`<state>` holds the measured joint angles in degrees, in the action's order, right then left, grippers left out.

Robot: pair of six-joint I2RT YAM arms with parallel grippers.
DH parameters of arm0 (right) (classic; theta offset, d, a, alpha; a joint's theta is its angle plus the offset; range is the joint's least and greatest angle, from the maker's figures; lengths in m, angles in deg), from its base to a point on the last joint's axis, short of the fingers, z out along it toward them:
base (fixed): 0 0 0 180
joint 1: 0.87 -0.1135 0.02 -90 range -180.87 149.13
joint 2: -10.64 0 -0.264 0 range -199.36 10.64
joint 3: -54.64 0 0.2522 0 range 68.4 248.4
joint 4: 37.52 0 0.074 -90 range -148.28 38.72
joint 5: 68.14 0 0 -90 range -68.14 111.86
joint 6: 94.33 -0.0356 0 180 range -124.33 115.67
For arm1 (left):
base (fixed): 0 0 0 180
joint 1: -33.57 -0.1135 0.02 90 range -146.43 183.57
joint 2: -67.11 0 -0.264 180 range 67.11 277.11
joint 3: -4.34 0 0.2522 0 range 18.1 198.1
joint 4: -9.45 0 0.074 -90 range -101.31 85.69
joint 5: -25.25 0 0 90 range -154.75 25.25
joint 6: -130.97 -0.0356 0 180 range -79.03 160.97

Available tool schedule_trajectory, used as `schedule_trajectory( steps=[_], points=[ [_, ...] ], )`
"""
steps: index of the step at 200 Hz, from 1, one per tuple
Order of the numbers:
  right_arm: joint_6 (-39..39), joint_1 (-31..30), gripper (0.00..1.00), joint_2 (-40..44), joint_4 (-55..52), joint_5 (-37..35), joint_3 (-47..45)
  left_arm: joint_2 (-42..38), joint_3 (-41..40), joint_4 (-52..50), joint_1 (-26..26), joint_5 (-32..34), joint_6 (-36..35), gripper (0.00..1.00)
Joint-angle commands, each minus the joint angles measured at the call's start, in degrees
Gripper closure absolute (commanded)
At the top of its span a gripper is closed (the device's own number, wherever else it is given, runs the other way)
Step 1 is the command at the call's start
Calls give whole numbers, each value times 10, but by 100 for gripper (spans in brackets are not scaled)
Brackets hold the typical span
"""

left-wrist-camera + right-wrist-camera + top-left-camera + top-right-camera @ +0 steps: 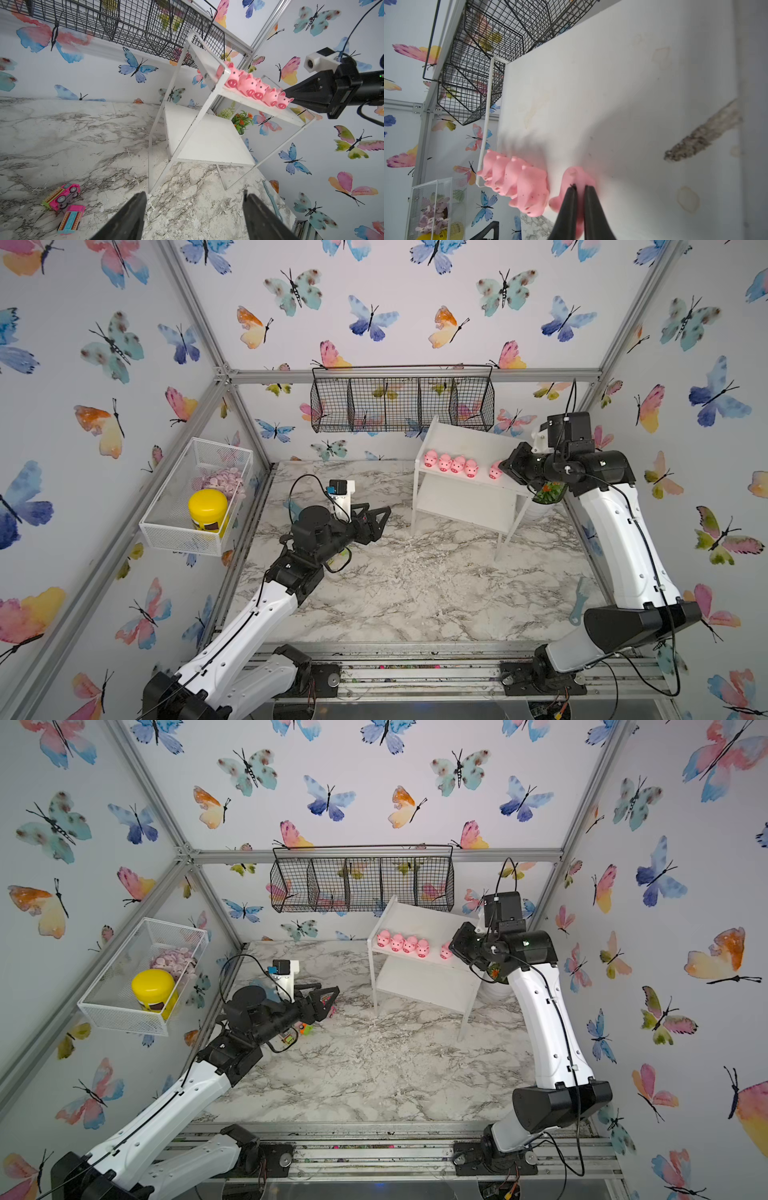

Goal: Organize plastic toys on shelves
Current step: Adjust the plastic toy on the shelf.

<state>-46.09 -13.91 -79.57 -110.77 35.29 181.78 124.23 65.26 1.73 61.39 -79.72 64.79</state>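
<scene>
Shelf: a white two-tier shelf unit [469,443] stands at the far right of the marble tabletop [415,597], askew to the back wall. Its rear corner sits just under the black wire basket [401,402].
Pig row: four pink pigs [458,464] stand shoulder to shoulder along the top board's front edge with their snouts outward. The end one is beside the side rail nearest the left arm.
Fifth pig: the fifth pig [576,176] stands on the same edge, a small gap from the row.
Right fingers: the right gripper [580,188] reaches in level with the top board. Its fingers are almost together, pinching a thin part of the fifth pig.
Left fingers: the left gripper [194,193] hangs above the tabletop, fingers spread wide, holding nothing.
Trucks: a pink truck [62,195] tipped on its side and a pink-and-teal truck [71,217] lie just beside each other on the tabletop near the left arm.
Open room: there is broad bare board behind the pigs. The lower board [203,137] is open at the front, and open marble lies between the left gripper and the shelf legs.
</scene>
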Motion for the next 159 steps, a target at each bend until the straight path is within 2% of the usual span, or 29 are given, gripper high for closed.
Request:
schedule_trajectory(
  steps=[1,44,159],
  points=[
    [48,1,90,-10,-42,22,24,-5,19,-2,-4,-8,-10,22],
    [61,1,90,-20,-45,71,23,-3,22,0,-4,-10,-11,22],
    [60,1,86,-37,-24,143,11,-5,21,-3,-5,-8,-13,22]
  ],
)
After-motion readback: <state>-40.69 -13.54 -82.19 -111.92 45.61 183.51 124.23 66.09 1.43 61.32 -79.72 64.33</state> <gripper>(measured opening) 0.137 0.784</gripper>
